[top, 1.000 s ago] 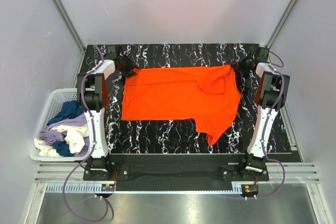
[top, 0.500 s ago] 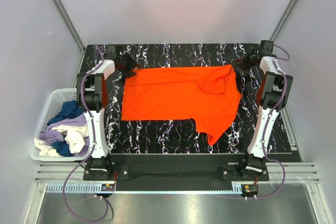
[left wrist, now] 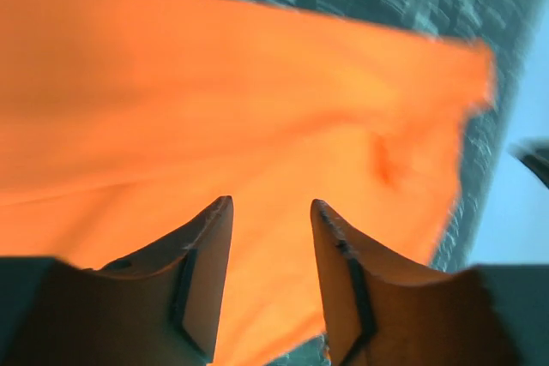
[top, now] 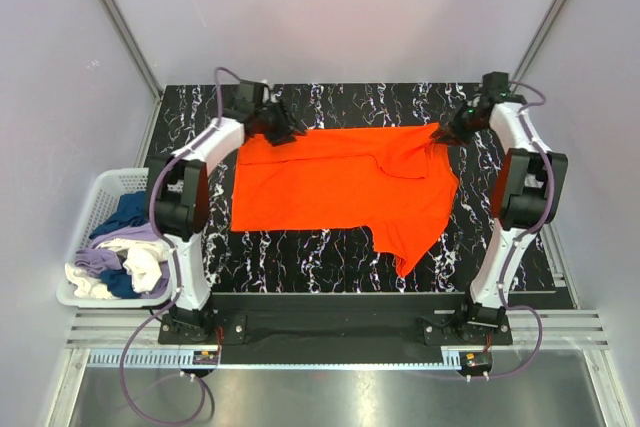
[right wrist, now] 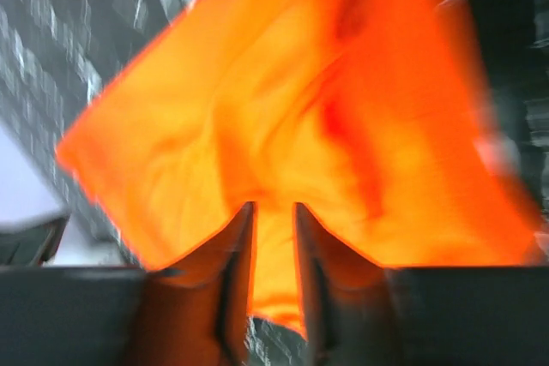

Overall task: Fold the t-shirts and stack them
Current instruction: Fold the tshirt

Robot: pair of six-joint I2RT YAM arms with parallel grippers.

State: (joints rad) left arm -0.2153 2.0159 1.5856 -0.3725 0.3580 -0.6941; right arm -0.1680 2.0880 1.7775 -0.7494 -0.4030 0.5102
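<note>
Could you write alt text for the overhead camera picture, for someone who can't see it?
An orange t-shirt lies spread on a black marbled table, with a robot arm reaching to each far corner: the left gripper and the right gripper. A white basket of crumpled clothes sits left of the table.

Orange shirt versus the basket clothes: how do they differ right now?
The orange t-shirt lies spread on the table; the basket clothes sit crumpled in a heap. It is one garment in one colour; the heap mixes navy, lavender and cream. Neither is neatly folded yet.
</note>
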